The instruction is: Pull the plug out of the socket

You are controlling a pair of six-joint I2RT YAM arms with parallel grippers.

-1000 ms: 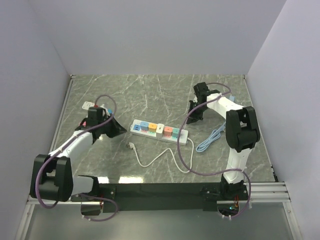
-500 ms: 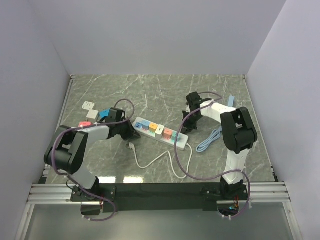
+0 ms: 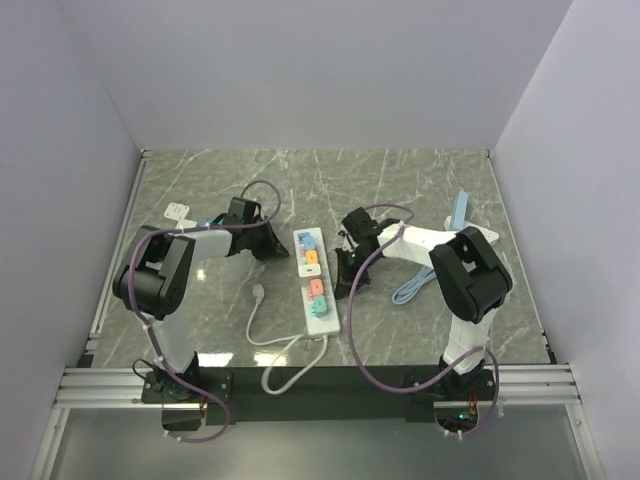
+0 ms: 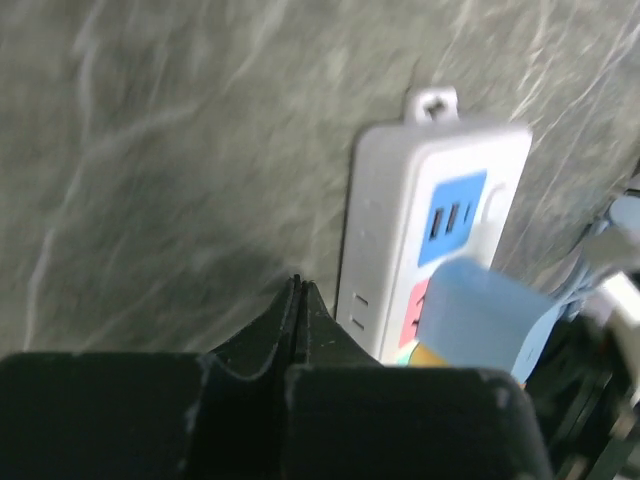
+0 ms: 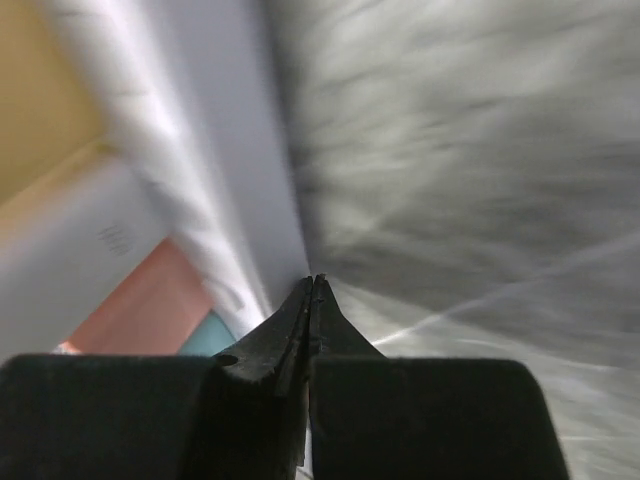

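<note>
Marbled table (image 3: 420,180) holds socket (image 3: 317,290); pale walls (image 3: 320,70).

A dark green marbled worktop (image 3: 330,180) is enclosed on three sides by plain pale walls (image 3: 320,70), and a metal rail (image 3: 118,240) is seen along its left edge. A small white adapter (image 3: 178,211) is laid near the far left edge, and a loosely coiled light blue cable (image 3: 415,283) is laid on the right half. Beyond the cable, near the right wall, a flat light blue piece (image 3: 459,212) is seen standing at a tilt.
</note>
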